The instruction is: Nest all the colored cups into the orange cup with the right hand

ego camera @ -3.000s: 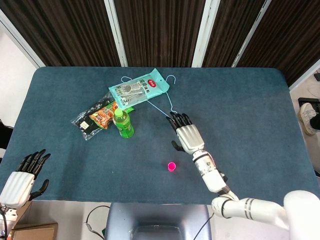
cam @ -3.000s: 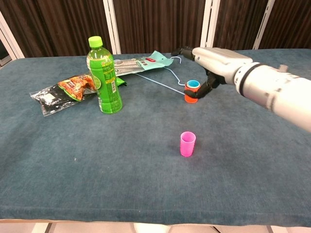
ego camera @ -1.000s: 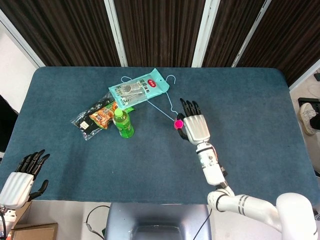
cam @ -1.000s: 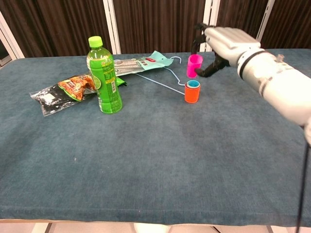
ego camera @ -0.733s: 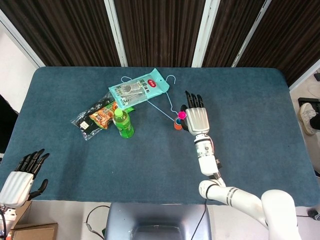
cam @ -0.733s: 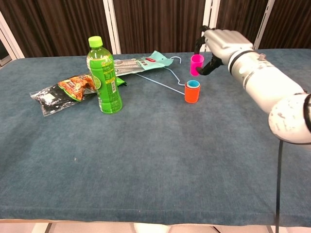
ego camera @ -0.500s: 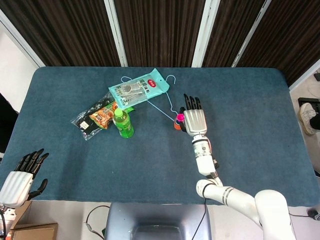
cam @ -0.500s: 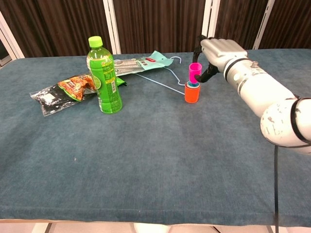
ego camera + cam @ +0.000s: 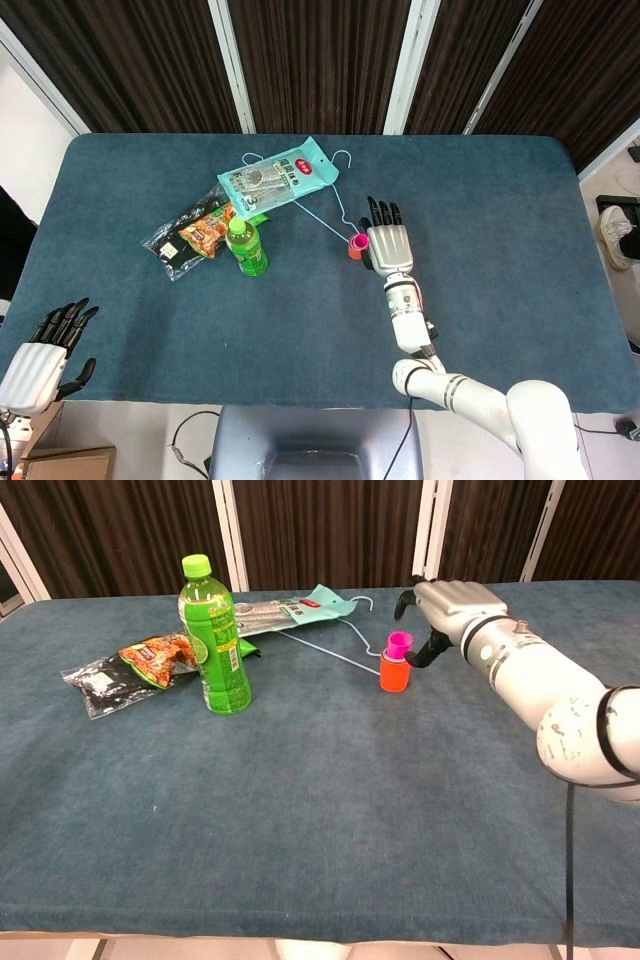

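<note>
Three seconds earlier the pink cup [image 9: 400,643] stood alone toward the near edge of the tabletop, while the right hand [image 9: 446,602] was at the orange cup [image 9: 394,674], which then showed only a blue cup inside it. The hand picked the pink cup up, carried it toward the far edge of the tabletop until it hung above the orange cup, and lowered it in. By the last moment the pink cup sat nested there, and the fingers had loosened, the thumb just beside its rim.
</note>
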Controlling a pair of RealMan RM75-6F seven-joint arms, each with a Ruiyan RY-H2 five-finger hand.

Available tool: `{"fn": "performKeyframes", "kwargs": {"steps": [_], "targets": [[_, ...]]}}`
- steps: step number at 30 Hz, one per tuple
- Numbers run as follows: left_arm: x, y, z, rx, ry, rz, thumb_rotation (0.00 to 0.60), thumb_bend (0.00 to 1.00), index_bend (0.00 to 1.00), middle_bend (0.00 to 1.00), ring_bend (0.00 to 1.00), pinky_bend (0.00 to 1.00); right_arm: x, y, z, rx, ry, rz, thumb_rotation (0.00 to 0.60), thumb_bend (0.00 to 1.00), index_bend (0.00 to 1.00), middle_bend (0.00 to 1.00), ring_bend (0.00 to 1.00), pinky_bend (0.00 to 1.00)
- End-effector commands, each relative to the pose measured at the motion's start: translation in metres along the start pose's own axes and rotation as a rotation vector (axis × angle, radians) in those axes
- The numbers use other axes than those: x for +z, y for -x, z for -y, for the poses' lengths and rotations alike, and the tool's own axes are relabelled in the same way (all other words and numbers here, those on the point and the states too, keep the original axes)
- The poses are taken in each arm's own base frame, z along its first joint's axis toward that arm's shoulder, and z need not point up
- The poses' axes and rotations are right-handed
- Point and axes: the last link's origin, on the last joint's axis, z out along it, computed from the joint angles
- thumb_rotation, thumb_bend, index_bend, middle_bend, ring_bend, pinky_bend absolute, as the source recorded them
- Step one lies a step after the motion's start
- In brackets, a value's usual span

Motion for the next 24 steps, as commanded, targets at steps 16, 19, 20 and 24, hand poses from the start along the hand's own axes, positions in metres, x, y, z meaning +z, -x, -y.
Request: {"fn": "performKeyframes", "kwargs": {"steps": [16, 19, 20, 24], "targets": [[-0.005, -0.006, -0.001, 0.004, 0.012, -0.07, 0.6, 0.45, 0.0, 0.0, 0.0, 0.1, -0.241, -0.046, -0.164, -0.046, -0.064, 0.019, 0.6, 0.36, 0.0, 0.0, 0.0, 0.0], [-0.006, -0.002, -0.005, 0.022, 0.022, -0.061, 0.6, 0.45, 0.0, 0.0, 0.0, 0.1, -0.267, -0.042, -0.188, -0.02, -0.009, -0.012, 0.6, 0.36, 0.0, 0.0, 0.0, 0.0], [-0.005, -0.001, -0.006, 0.027, 0.023, -0.058, 0.6, 0.45, 0.0, 0.0, 0.0, 0.1, -0.271, -0.041, -0.192, -0.008, 0.014, -0.021, 0.6, 0.36, 0.0, 0.0, 0.0, 0.0], [-0.005, 0.001, -0.009, 0.038, 0.022, -0.053, 0.6, 0.45, 0.0, 0.0, 0.0, 0.1, -0.28, -0.05, -0.192, 0.016, -0.032, -0.056, 0.6, 0.36, 0.0, 0.0, 0.0, 0.0]]}}
